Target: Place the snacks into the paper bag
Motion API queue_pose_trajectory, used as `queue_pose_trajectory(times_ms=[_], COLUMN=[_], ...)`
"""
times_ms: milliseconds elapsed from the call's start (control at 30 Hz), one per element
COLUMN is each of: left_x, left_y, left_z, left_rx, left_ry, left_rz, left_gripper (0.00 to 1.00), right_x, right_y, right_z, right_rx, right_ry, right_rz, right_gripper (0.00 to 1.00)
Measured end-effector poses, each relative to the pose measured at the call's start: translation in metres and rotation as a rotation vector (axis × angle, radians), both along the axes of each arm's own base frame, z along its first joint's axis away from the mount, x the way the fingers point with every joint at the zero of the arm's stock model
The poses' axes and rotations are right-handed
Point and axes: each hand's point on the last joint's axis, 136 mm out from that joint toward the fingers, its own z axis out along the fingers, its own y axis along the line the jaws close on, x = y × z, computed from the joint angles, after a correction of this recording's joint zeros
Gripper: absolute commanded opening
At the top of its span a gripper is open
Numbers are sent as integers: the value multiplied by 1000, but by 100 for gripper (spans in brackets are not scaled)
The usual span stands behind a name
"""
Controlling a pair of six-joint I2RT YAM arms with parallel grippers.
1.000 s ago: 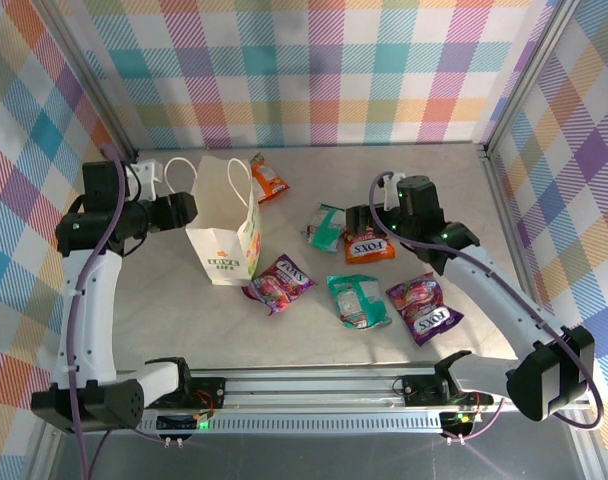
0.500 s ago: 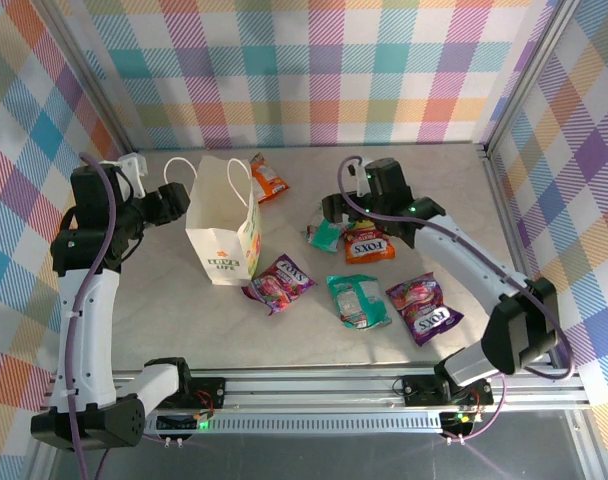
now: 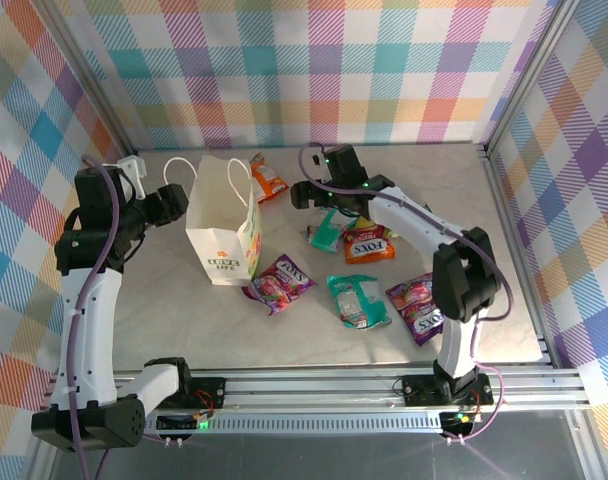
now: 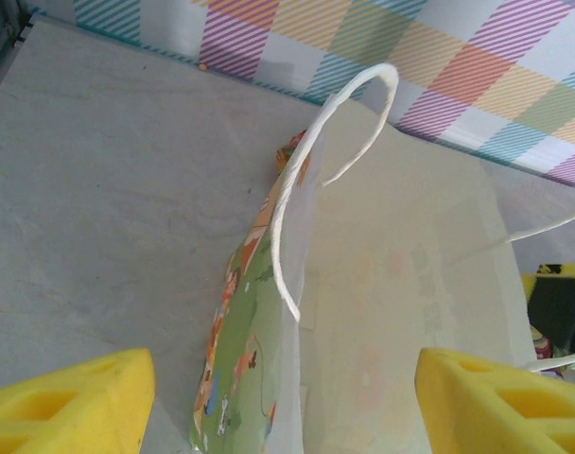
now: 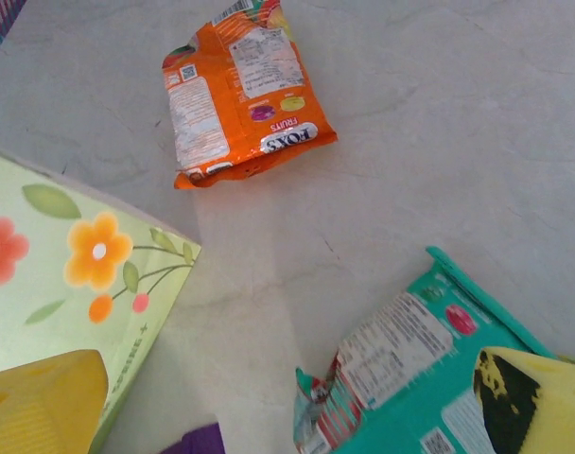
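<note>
The left gripper [image 3: 177,206] hangs just off the left wall of the bag [image 3: 222,240], level with its top, jaws spread wide. In the left wrist view its yellow fingertips [image 4: 75,405] sit at the two bottom corners. The bag stands upright straight ahead of them, open mouth up, with one cord handle [image 4: 292,189] arching in the gap between them. A strip of green print shows below the handle. No finger can be seen touching the paper. Bare table [image 4: 108,189] lies ahead on that gripper's left.

The right gripper [image 3: 298,194] hovers off the bag's right side, jaws also wide apart and holding nothing. Ahead of it, seen from the right wrist, the orange packet [image 5: 240,90] lies flat, well apart from the fingers. Its left finger [image 5: 42,402] sits in front of the bag's flowered side. Its right finger overlaps the teal packet [image 5: 401,378]; it does not touch it. A purple corner [image 5: 200,442] shows between the fingers at the bottom edge.

From above, four more snacks lie behind the right gripper, toward the bases. The purple packet [image 3: 281,280] is at the bag's foot and the Fox's packet [image 3: 368,243] just beside the teal one. Nearer the bases lie a second teal packet [image 3: 358,300] and a second purple packet [image 3: 422,305].
</note>
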Motion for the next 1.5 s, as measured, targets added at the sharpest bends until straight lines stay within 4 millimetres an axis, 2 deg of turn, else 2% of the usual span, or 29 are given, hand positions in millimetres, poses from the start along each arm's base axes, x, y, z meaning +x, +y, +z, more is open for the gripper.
queue_pose_trajectory(times_ms=[100, 500, 800, 967, 1233, 1367, 1500], left_x=[-2, -4, -3, -1, -3, -8, -12], left_y=[0, 0, -1, -2, -10, -11, -11], left_z=[-1, 15, 4, 7, 20, 26, 30], left_rx=[-10, -26, -59, -66, -133, -140, -142], left_ry=[-4, -73, -84, -101, -143, -168, -181], left_rz=[7, 25, 38, 35, 12, 15, 15], left_gripper=[73, 73, 73, 73, 73, 73, 73], right_x=[14, 53, 81, 95, 105, 114, 115], right_y=[12, 50, 75, 84, 90, 96, 97], right_z=[-10, -47, -86, -102, -118, -120, -121], right_rx=[14, 58, 78, 81, 91, 119, 145], right_ry=[20, 72, 105, 115, 113, 109, 133], right_rz=[-1, 14, 11, -1, -10, -31, -60], right_gripper=[99, 99, 100, 98, 97, 94, 89])
